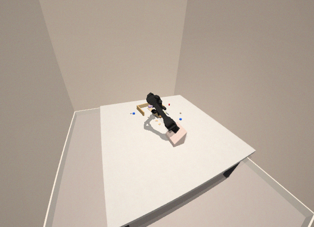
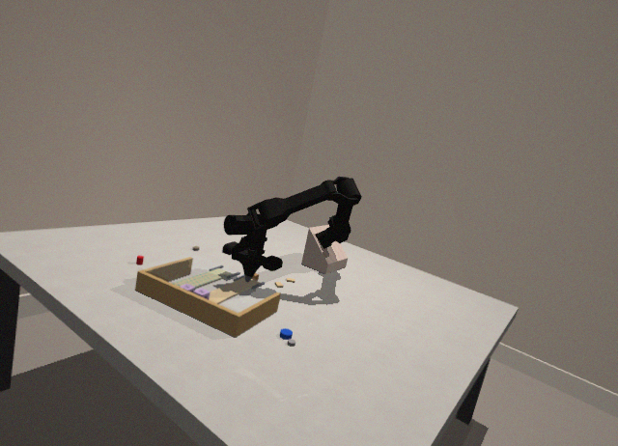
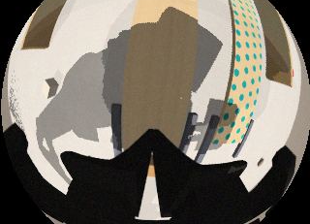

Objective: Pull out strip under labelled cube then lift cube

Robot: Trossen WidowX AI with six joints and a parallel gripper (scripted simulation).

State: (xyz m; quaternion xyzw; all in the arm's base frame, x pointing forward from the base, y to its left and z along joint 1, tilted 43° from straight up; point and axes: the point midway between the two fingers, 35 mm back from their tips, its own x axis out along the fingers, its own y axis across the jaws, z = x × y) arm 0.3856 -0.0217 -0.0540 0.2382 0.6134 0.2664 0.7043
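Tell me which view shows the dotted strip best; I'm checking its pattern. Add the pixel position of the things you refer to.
Wrist: the strip's (image 3: 247,54) (image 2: 199,279) teal dots are distinct. Exterior shows it pale, dots unclear; in top, the arm (image 1: 159,110) (image 2: 304,197) mostly hides that area.
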